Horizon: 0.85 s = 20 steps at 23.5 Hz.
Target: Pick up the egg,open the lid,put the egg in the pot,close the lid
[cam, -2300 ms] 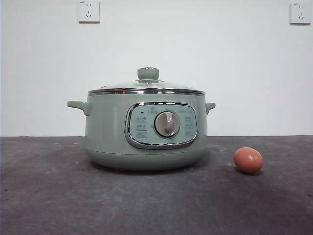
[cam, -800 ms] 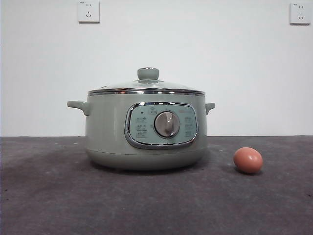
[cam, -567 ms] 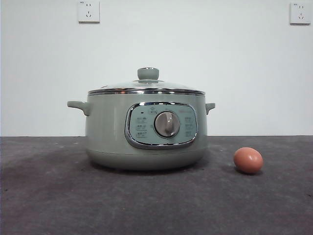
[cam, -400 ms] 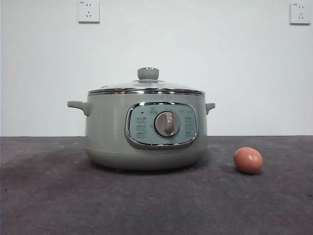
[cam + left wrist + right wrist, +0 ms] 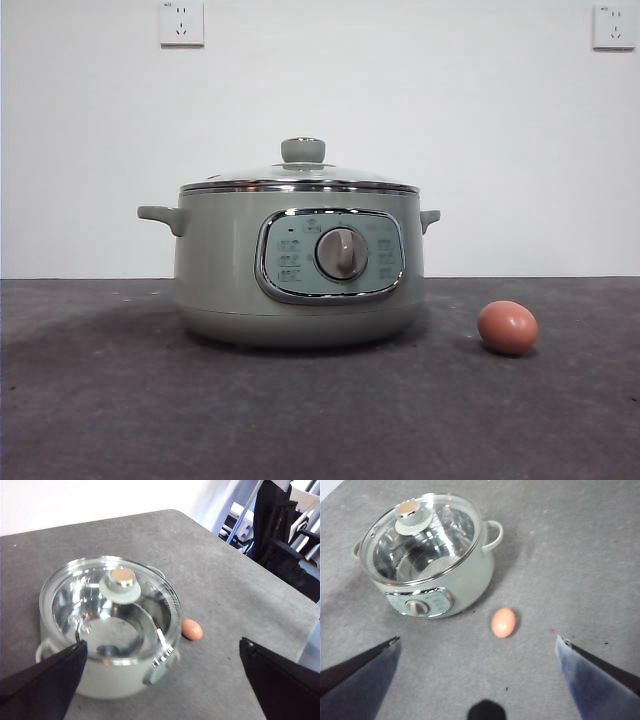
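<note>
Right wrist view sets the large sage-green round electric pot, domed glass lid seated, at 11 o'clock and the small reddish-brown egg just past 12, below the wide-spread right gripper. The left gripper, equally wide, hangs off to the side of the pot. The wrist views show the egg's long axis lying level on the grey tabletop.

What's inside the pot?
Through the glass lid, the pot shows only its shiny metal bottom; no food. The egg lies outside on the table. The knob hides a small patch.
</note>
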### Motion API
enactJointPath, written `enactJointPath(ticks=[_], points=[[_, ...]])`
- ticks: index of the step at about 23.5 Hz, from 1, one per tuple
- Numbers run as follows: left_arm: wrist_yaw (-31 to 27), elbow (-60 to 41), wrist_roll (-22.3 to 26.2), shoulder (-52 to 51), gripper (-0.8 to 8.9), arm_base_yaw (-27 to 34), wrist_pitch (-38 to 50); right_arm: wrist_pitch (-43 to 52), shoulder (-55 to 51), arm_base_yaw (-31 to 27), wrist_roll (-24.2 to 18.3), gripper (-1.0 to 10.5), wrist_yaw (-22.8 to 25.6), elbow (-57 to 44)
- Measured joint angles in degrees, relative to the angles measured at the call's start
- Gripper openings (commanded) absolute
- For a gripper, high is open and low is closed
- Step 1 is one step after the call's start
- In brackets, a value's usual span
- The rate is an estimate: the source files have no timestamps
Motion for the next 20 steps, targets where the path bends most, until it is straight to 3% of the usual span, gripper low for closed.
enactJointPath(ticks=[12, 20], points=[[-15.17, 24.09, 6.56, 36.52, 6.26, -12.39, 1.14, -0.02, 4.2, 0.0, 0.17, 5.7, -2.05, 0.0], [-19.85, 25.99, 9.35, 46.38, 6.26, -16.02, 5.7, -0.02, 4.22, 0.0, 0.17, 5.7, -2.05, 0.0]])
